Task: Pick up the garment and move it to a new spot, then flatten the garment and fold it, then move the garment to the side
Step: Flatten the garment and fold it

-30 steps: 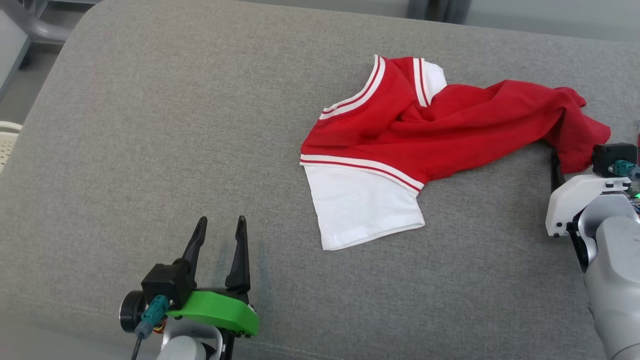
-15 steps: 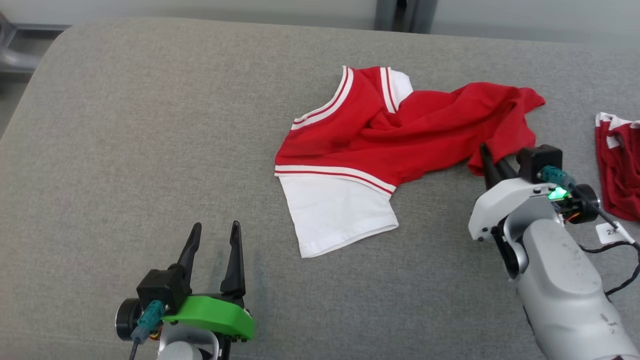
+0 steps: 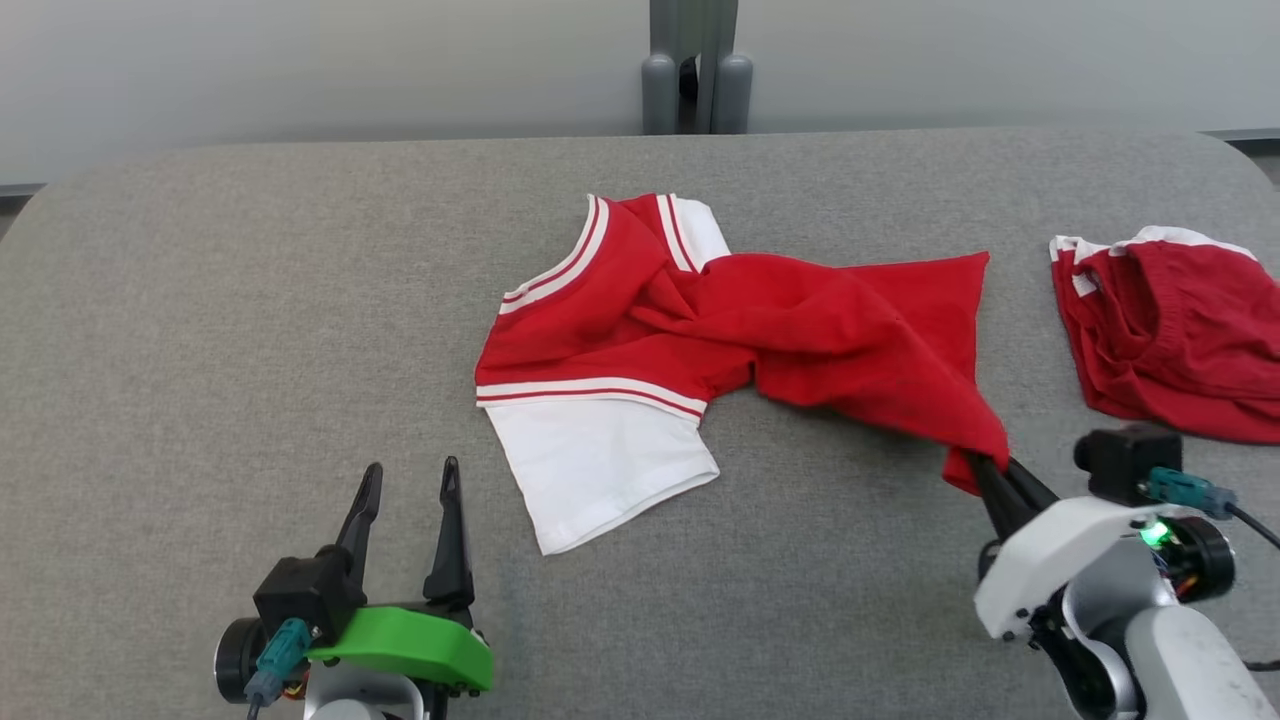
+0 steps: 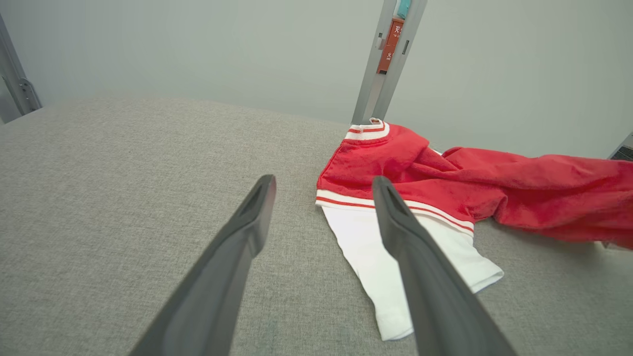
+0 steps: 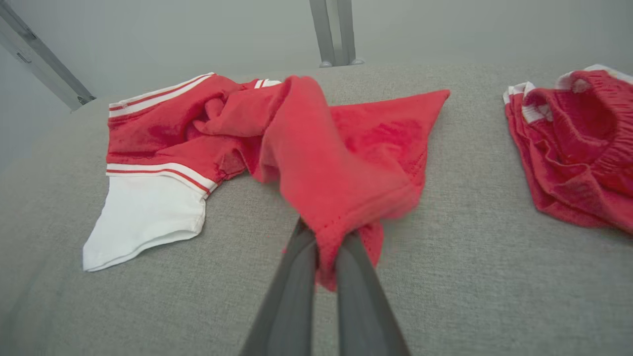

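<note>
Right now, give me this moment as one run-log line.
phase: pick up | right gripper: shut on garment edge | left gripper: open, empty

The head camera looks down from high behind the left fingers (image 3: 447, 540) and right fingers (image 3: 1005, 495) over the tabletop (image 3: 250, 300). Each wrist camera sits low, close behind its own fingers, facing along them; all three share the garment (image 3: 820, 330) ahead

Garment (image 3: 740, 330) mid counter (image 3: 250, 300). Clothes pile (image 3: 1170, 330) to its right, apart. Left gripper (image 3: 411, 466) front-left of garment, right gripper (image 3: 985, 462) at its front-right corner. Post (image 3: 690, 60) behind the counter.
</note>
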Available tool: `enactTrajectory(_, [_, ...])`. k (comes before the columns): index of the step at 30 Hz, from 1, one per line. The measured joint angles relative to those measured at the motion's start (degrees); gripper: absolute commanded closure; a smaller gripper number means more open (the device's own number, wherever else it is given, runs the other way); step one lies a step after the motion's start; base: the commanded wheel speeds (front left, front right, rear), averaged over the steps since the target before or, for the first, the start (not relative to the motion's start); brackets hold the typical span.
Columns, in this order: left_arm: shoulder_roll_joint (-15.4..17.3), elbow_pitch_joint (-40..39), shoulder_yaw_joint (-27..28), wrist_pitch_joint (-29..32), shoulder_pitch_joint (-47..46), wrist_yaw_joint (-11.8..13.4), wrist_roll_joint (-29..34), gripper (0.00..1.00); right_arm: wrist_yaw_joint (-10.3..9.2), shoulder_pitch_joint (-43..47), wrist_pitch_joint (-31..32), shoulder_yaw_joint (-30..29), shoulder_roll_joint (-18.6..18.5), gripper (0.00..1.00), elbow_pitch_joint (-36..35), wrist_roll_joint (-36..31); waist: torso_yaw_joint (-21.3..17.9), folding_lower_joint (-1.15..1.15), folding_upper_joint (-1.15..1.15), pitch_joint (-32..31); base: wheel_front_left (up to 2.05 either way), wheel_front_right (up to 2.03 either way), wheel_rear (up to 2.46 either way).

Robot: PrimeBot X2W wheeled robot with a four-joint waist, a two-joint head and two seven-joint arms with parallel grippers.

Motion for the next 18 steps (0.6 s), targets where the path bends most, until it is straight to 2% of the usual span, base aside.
enactTrajectory(4, [0.1, -0.3, -0.1, 0.0, 0.0, 0.0, 0.0, 0.00, -0.01, 2.0, 3.1, -5.0, -0.3, 1.00, 0.2, -0.8, -0.5, 0.00, 0.00, 0.2, 0.00, 0.00, 0.00])
enactTrajectory(8, [0.2, -0.2, 0.0, 0.0, -0.2, -0.1, 0.0, 0.00, -0.01, 0.8, 3.2, -8.1, 0.3, 1.00, 5.2, -0.9, -0.1, 0.00, 0.00, 1.3, 0.00, 0.00, 0.00])
enactTrajectory(9, [0.3, -0.2, 0.0, 0.0, -0.3, -0.1, 0.0, 0.00, -0.01, -0.2, 2.9, -8.7, 0.3, 0.87, 7.0, -0.8, 0.1, 0.00, 0.00, 1.6, 0.00, 0.00, 0.00])
enactTrajectory(11, [0.4, 0.0, -0.1, 0.0, -0.3, -0.2, 0.0, 0.00, -0.01, -1.5, 2.0, -9.2, 0.2, 0.27, 9.9, -1.0, 0.4, 0.00, 0.00, 2.0, 0.00, 0.00, 0.00])
enactTrajectory(12, [0.4, 0.1, -0.2, 0.0, -0.4, -0.2, 0.0, 0.00, -0.01, -2.1, 1.0, -9.2, 0.0, 0.00, 11.2, -1.8, 0.6, 0.00, 0.00, 2.2, 0.00, 0.00, 0.00])
enactTrajectory(18, [0.4, 0.8, -0.2, 0.0, -0.5, -0.2, 0.0, 0.00, -0.01, -3.1, -3.9, -9.3, 0.6, 0.00, 13.1, -2.9, 1.1, 0.00, 0.00, 1.5, 0.00, 0.00, 0.00])
